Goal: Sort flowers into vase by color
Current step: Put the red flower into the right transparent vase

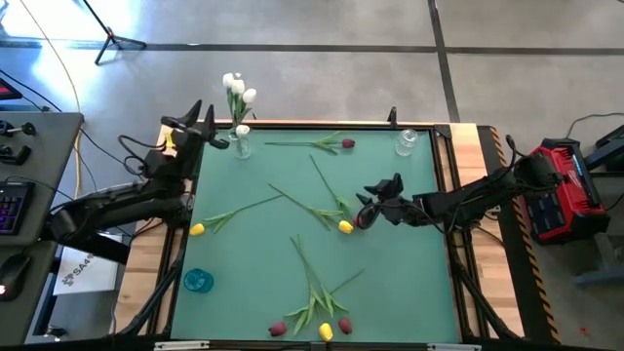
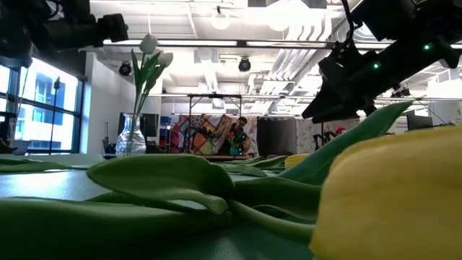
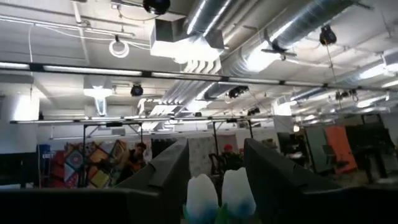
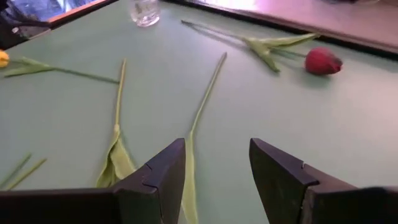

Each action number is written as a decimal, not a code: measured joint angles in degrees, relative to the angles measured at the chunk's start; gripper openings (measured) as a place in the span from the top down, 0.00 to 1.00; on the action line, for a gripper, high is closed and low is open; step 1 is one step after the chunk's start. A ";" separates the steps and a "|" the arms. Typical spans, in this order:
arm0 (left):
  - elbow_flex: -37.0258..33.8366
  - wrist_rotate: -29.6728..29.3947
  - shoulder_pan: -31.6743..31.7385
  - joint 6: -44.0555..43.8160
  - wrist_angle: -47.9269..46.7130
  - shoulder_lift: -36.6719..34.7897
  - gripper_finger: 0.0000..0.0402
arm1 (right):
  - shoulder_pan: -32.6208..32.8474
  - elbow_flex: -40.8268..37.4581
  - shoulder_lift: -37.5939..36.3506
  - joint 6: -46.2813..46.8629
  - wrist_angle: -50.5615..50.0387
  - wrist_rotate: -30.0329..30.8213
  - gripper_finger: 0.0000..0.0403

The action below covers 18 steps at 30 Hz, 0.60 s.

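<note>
Right tool (image 1: 365, 216), fingers spread, hovers over a green stem (image 4: 199, 112) mid-counter (image 1: 409, 283). Left tool (image 1: 216, 132), spread, beside white tulips (image 1: 237, 90) standing in the vase (image 1: 241, 144); other tulips lie scattered.

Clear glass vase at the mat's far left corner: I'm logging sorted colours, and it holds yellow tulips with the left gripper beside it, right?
Not quite. The tulips in the clear glass vase are white-headed tulips, not yellow, as the high view shows. The left gripper is indeed beside it.
</note>
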 joint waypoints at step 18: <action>15.62 -17.52 -21.40 2.65 -43.56 -7.80 0.83 | -7.12 0.00 0.00 -1.32 0.02 -23.65 0.58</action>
